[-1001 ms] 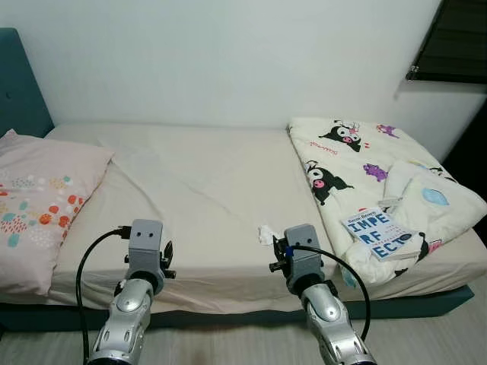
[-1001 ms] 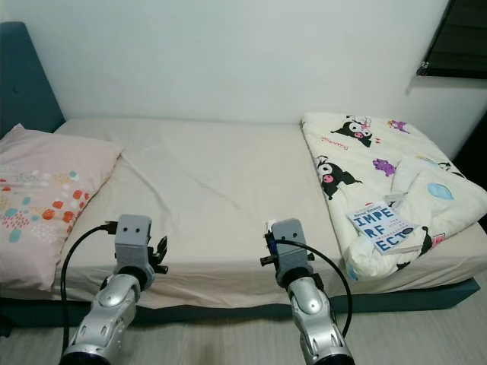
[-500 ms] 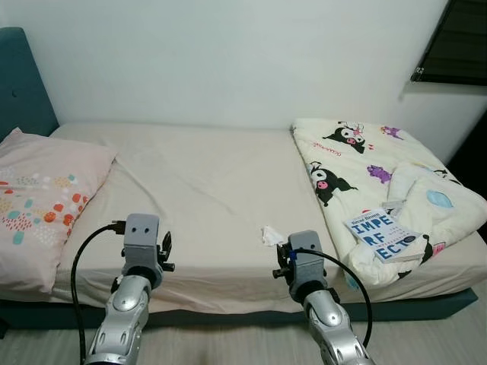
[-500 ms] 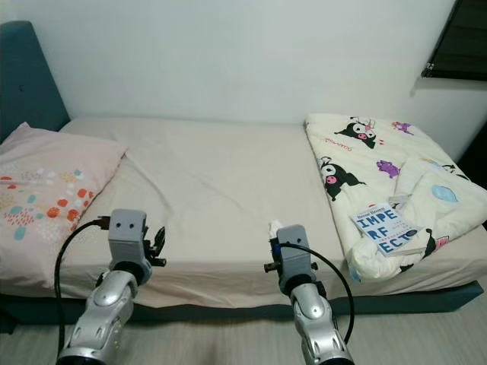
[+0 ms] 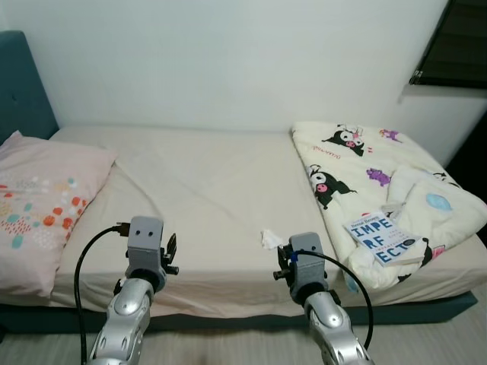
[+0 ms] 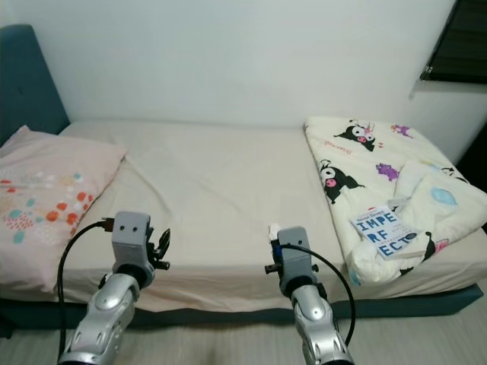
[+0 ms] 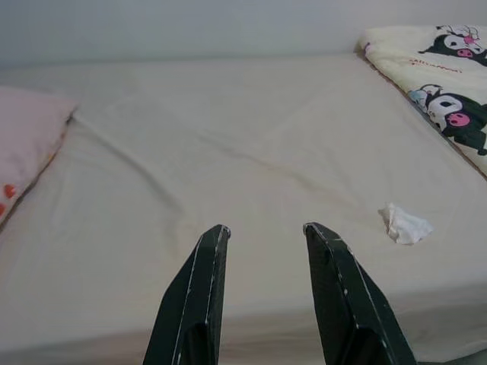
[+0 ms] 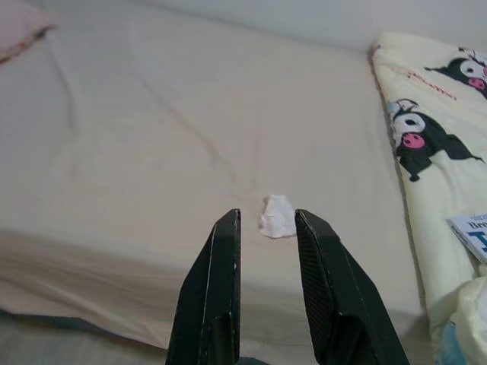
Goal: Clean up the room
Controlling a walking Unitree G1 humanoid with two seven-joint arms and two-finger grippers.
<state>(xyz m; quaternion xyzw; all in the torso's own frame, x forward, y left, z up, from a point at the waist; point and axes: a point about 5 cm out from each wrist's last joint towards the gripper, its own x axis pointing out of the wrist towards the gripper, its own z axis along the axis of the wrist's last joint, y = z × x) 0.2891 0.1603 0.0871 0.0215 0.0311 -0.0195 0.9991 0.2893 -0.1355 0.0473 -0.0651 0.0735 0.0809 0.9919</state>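
A small crumpled white tissue [image 5: 269,238] lies on the beige bed sheet [image 5: 213,190], close to the near edge of the bed. It is just beyond the right gripper [image 8: 266,218], at about 12 o'clock from it. In the right wrist view the tissue sits between the two black fingers [image 8: 218,289] and a little past their tips, not touching them. These fingers are narrowly parted and hold nothing.

The left gripper [image 7: 265,228] hovers over the near edge of the sheet, at about 9 o'clock from the right one. Its fingers are spread wider and are also empty. From this gripper the tissue is at about 2 o'clock.

At 3 o'clock from the tissue lies a cream quilt with black cartoon figures [image 5: 365,167], folded in a heap. A white book with large blue letters [image 5: 378,237] rests on it. At 9 o'clock, well apart, lies a pale pink pillow with coloured dots [image 5: 42,201], next to a teal headboard [image 5: 19,84].
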